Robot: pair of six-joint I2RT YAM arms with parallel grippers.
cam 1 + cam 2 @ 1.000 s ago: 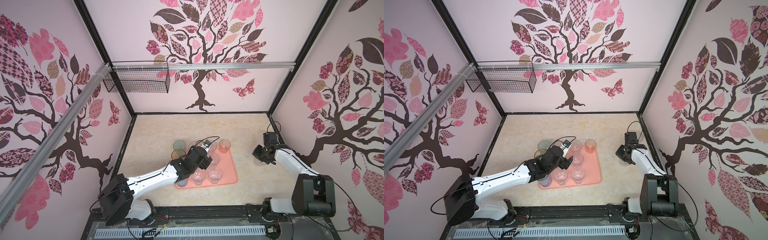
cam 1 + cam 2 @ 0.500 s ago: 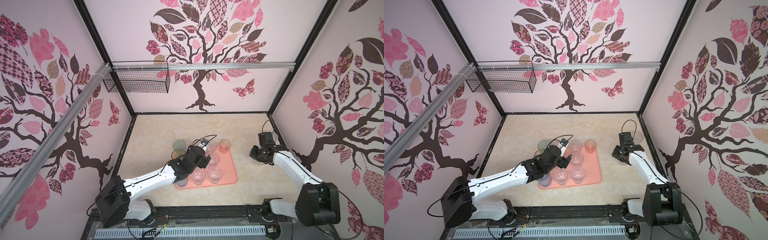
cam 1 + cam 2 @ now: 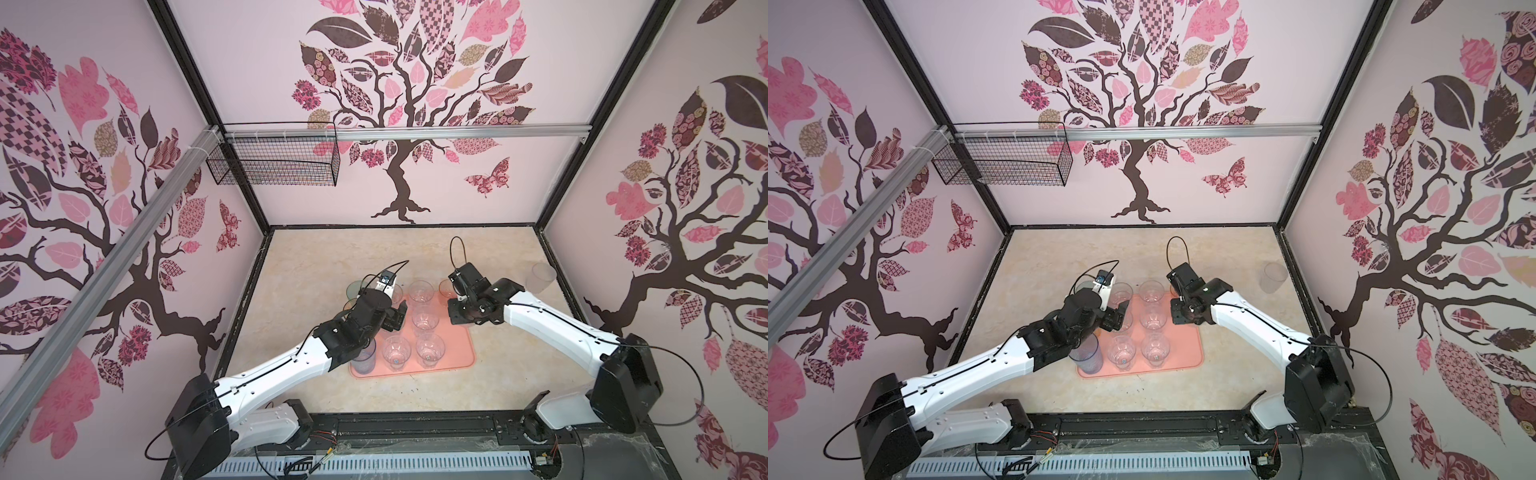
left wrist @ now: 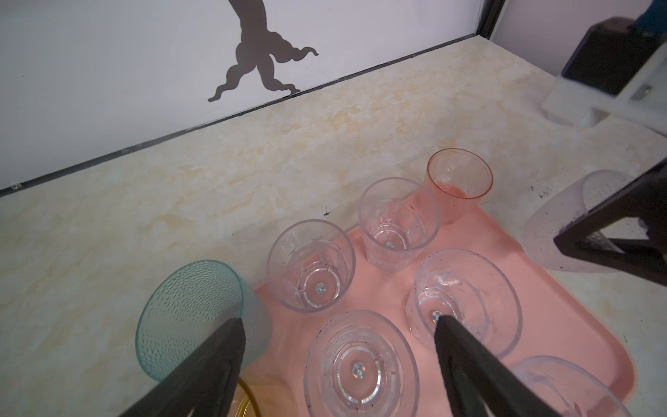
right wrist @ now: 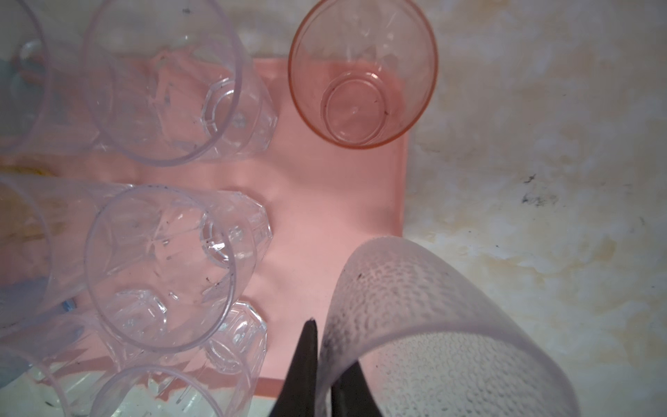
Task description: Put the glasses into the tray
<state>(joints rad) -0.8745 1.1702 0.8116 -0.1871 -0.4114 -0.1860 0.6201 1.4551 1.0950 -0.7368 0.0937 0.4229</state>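
Beneath the left gripper [image 4: 335, 323], whose jaws stand open and empty, clear glasses [image 4: 310, 267] crowd the tray [image 4: 556, 325] (a low pass could topple one). Rightward, the right gripper [image 5: 326, 346] pinches one wall of the frosted tumbler [image 5: 433, 314]. It hangs tilted, long axis well off vertical, over the tray's edge. Lowered there, it would likely straddle the rim and tip.

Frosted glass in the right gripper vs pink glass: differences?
The frosted glass is pebbled and colourless; the pink glass is smooth and tinted. The right gripper pinches the frosted glass by its rim; the pink glass stands free at the tray corner. Both are translucent and empty.
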